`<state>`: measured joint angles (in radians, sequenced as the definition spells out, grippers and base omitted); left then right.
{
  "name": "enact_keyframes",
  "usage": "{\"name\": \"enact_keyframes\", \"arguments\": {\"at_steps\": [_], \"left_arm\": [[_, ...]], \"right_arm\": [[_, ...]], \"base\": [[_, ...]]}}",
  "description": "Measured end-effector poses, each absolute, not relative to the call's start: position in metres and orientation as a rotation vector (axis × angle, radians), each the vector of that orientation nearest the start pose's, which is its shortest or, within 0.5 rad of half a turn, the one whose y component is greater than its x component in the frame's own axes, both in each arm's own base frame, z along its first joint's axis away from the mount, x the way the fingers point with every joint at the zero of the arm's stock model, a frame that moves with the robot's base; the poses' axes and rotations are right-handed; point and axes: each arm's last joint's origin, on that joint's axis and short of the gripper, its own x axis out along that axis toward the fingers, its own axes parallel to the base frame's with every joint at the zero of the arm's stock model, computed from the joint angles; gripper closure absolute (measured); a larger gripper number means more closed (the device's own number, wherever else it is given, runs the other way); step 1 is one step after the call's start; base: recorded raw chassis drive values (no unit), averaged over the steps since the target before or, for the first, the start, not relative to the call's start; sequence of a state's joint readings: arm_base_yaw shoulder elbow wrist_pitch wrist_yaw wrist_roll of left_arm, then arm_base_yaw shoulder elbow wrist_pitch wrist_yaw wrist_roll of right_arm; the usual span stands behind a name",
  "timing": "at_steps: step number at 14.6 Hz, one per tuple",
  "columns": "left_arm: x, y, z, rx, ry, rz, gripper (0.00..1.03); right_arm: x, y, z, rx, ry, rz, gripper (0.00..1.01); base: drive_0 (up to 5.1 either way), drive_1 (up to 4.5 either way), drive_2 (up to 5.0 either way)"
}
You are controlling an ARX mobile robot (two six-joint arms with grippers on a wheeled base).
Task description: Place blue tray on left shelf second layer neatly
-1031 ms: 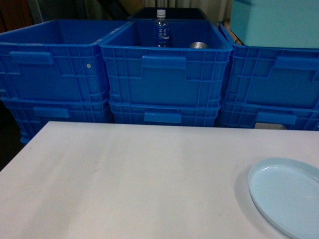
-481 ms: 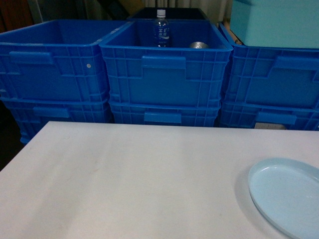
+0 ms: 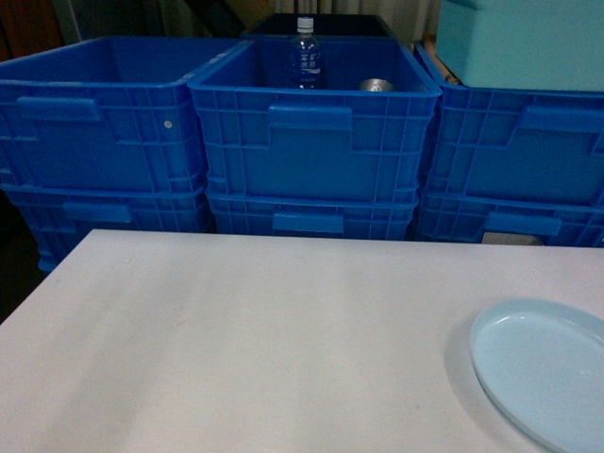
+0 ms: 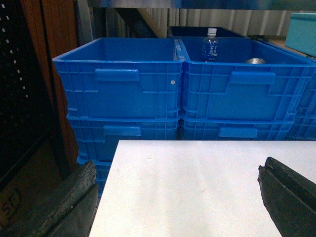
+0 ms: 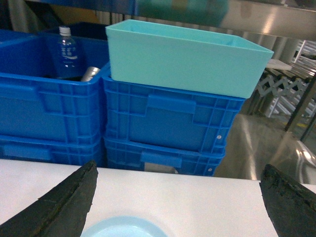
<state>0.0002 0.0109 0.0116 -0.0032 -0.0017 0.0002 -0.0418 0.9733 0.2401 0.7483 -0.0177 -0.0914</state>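
Observation:
The blue tray (image 3: 547,373), a pale sky-blue shallow dish, lies on the white table (image 3: 264,340) at the front right, cut off by the edge of the head view. Neither gripper shows in the head view. My right gripper (image 5: 177,200) is open just above the table, and the tray's far rim (image 5: 123,228) sits low between its fingers, nearer the left one. My left gripper (image 4: 177,197) is open over the table's left part with nothing between its fingers. The left shelf second layer is out of view.
Dark blue crates (image 3: 311,142) stand stacked two high behind the table; the middle one holds a water bottle (image 3: 305,52) and a can. A teal bin (image 3: 519,42) sits on the right stack. Polished steel rails (image 5: 289,79) show at far right. A brown panel (image 4: 49,49) borders the table's left edge.

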Motion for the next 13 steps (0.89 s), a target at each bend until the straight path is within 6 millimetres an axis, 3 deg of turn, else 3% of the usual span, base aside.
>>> {"name": "enact_keyframes", "arguments": {"at_steps": [3,5,10,13], "left_arm": [[0.098,0.000,0.166,0.000,0.002,0.001,0.05],[0.098,0.000,0.166,0.000,0.003,0.000,0.05],[0.098,0.000,0.166,0.000,0.002,0.001,0.05],[0.098,0.000,0.166,0.000,0.002,0.001,0.05]], "right_arm": [[0.254,-0.015,0.182,-0.112,0.194,-0.032,0.03],[0.276,-0.022,0.157,-0.109,0.331,-0.046,0.03],[0.301,-0.031,0.089,-0.105,0.569,-0.078,0.03],[0.308,-0.040,0.073,-0.108,0.615,-0.101,0.03]], "base": [[0.0,0.00,0.0],[0.0,0.00,0.0],[0.0,0.00,0.0],[0.0,0.00,0.0]]}}
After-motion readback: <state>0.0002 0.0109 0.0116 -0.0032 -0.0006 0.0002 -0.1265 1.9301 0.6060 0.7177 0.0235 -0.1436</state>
